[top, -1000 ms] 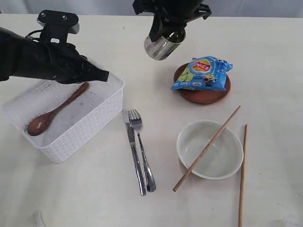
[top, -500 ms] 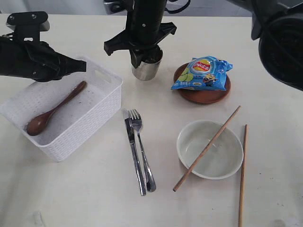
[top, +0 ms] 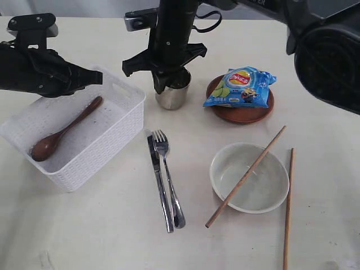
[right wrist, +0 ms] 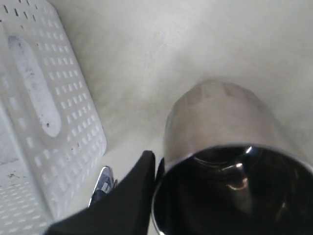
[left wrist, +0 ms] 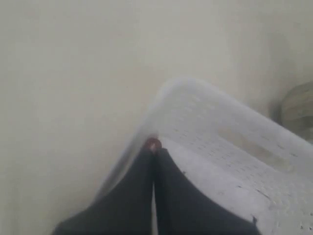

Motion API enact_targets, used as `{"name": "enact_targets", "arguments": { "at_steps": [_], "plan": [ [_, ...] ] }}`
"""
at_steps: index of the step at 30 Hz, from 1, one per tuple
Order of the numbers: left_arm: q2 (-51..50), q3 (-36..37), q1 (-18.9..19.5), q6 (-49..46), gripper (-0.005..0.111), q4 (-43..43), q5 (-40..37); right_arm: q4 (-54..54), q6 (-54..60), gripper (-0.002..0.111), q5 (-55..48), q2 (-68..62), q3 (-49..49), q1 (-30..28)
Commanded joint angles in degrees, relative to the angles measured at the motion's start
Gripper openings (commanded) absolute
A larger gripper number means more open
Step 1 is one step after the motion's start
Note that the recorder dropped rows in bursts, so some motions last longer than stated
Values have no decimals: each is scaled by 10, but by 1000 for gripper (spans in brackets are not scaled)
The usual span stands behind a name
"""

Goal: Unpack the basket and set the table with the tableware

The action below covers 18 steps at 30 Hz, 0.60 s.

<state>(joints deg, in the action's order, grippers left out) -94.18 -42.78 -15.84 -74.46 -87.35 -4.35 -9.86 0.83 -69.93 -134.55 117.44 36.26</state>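
White perforated plastic forms the basket [top: 84,147], which sits at the left of the table [top: 84,230]. The wooden spoon [top: 63,132] lies diagonally inside it, bowl end towards the near left corner and handle end towards the far rim. The left gripper [top: 97,78] hangs above the far rim of the basket. Its jaws are pressed together with no gap and hold nothing. In the left wrist view a small reddish spot shows just past their tips, and contact with it cannot be judged.

The steel cup [top: 172,99] stands upright on the table just right of the basket. The right gripper [top: 171,84] reaches down to it from above. One jaw lies against the outside of the cup wall at the rim. The other jaw is hidden, and the grip is opening to let go of the rim.

Nearer the front, the knife [top: 158,185] and fork [top: 169,181] lie side by side, knife on the left.

Further right, the plate [top: 243,115] carries the chip bag [top: 242,87]. The bowl [top: 250,179] sits in front of the plate. The first chopstick [top: 246,177] rests across the bowl. The second chopstick [top: 288,208] lies on the table just right of the bowl.
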Motion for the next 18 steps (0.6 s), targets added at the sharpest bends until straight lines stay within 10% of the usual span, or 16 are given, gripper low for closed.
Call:
{"name": "enact_targets", "arguments": {
  "at_steps": [1,5,18],
  "plan": [
    [3,3,1,6,0,-1,-1,-8,5,39,0,3,1,-1],
    [3,3,1,8,0,-1,-1,22,-8,54,0,21,12,-1],
    [3,3,1,8,0,-1,-1,76,-61,54,0,199,-52,-15]
  ]
}}
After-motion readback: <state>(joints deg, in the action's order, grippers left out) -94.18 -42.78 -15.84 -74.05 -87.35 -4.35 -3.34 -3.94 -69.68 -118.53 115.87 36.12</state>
